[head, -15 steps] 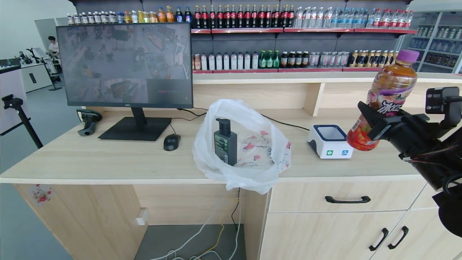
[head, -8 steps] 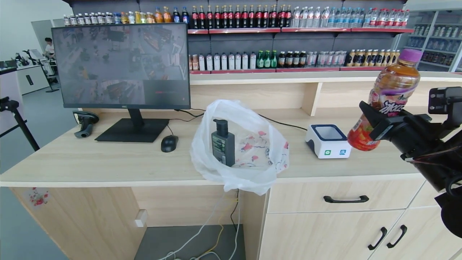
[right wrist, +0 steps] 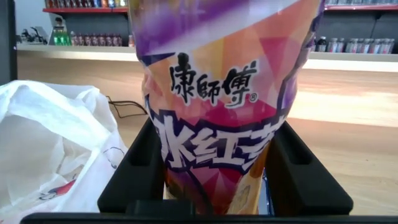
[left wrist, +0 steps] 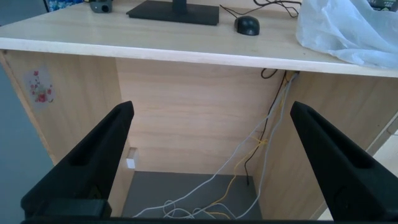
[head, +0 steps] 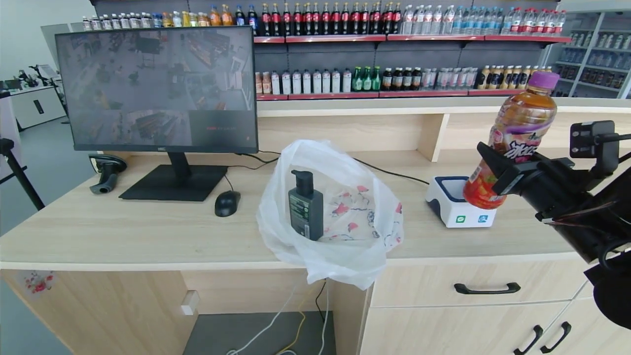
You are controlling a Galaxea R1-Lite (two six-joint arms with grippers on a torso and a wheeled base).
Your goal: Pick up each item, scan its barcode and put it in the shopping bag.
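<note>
Light wood worktop, surface in order. A dark monitor stands at the left rear on a flat black base, its screen showing a split overhead picture. A black mouse lies just beside the base, on the side nearer the middle of the worktop, with its lead running back toward the monitor. A black handheld device rests on the far side of the base. A black cable crosses the rear of the worktop.

Below, loose white, yellow and black cables hang into the open recess. To their right is a drawer with a black handle. A floral sticker is on the left panel.

Behind, two red-edged shelves carry rows of upright bottled drinks.
</note>
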